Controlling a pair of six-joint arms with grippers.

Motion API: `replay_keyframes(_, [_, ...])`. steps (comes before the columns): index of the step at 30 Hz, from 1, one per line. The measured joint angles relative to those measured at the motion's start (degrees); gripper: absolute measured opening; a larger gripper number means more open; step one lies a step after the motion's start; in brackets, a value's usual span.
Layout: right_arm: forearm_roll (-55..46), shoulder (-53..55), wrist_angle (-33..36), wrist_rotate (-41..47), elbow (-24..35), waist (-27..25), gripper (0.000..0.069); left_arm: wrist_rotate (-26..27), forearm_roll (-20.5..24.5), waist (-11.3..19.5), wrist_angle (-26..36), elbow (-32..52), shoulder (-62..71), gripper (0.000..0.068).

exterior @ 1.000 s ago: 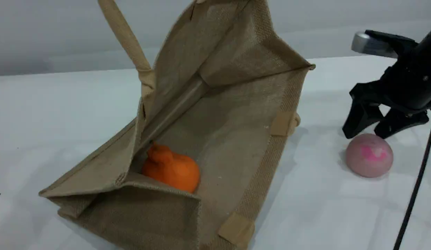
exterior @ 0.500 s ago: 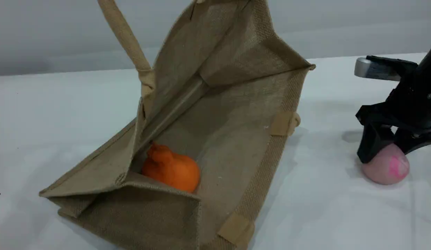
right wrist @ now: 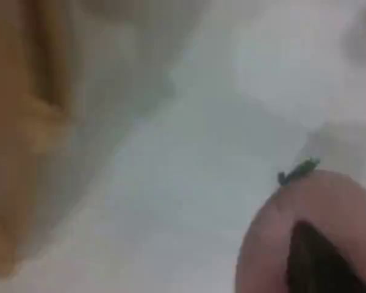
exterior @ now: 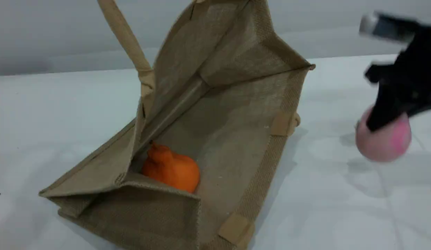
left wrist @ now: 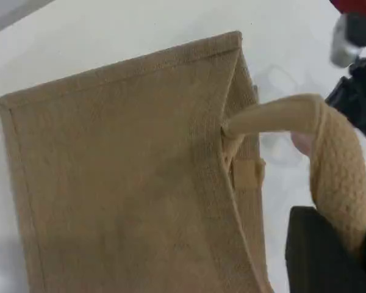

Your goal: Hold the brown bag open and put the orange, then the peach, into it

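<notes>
Right side of the scene view, the right gripper (exterior: 389, 119) is clamped down over the peach (exterior: 384, 142), dark fingers pinching its top. The fruit looks clear of the white table (exterior: 62, 104), with a soft shadow beneath it, though it's all motion blur. The right wrist view agrees: pink skin in the lower right corner with a fingertip (right wrist: 317, 262) pressed against it. Over in the centre, the brown bag (exterior: 236, 52) lies tipped with its mouth gaping toward the lower right, and the orange (exterior: 172, 170) sits deep inside at the lower left. One handle (exterior: 125, 34) runs taut off the top edge. In the left wrist view that rope loops into the left gripper (left wrist: 320, 256), fingers closed on it, holding the top wall up. So here's the line that matters: the mouth lies left of the peach, the bag's long axis runs lower left to upper right, and the right arm is the nearer one. I'd say it wants a leftward carry past the near rim.
</notes>
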Motion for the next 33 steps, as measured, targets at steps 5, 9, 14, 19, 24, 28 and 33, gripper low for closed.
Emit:
replay_keyframes(5, [11.33, -4.35, 5.48, -8.6, 0.0, 1.03, 0.0027, 0.05, 0.0, 0.0, 0.0, 0.0, 0.0, 0.0088])
replay_keyframes(9, [21.88, -4.29, 8.94, -16.96, 0.0, 4.73, 0.0027, 0.1, 0.0, 0.0, 0.0, 0.0, 0.0, 0.0088])
replay_keyframes(14, [30.75, -4.29, 4.03, -21.31, 0.0, 11.98, 0.0027, 0.1, 0.0, 0.0, 0.0, 0.0, 0.0, 0.0088])
replay_keyframes(19, [32.54, -3.05, -3.74, -21.4, 0.0, 20.16, 0.0027, 0.1, 0.0, 0.0, 0.0, 0.0, 0.0, 0.0088])
replay_keyframes(24, [36.41, 0.25, -9.69, -24.21, -0.05, 25.65, 0.0027, 0.1, -0.04, 0.0, 0.0, 0.0, 0.0, 0.0088])
replay_keyframes(28, [44.93, 3.31, -13.06, -30.91, -0.05, 28.51, 0.0027, 0.1, -0.04, 0.0, 0.0, 0.0, 0.0, 0.0088])
replay_keyframes(33, [59.88, 7.3, -15.03, -43.9, -0.12, 29.72, 0.0027, 0.1, -0.15, 0.0, 0.0, 0.0, 0.0, 0.0088])
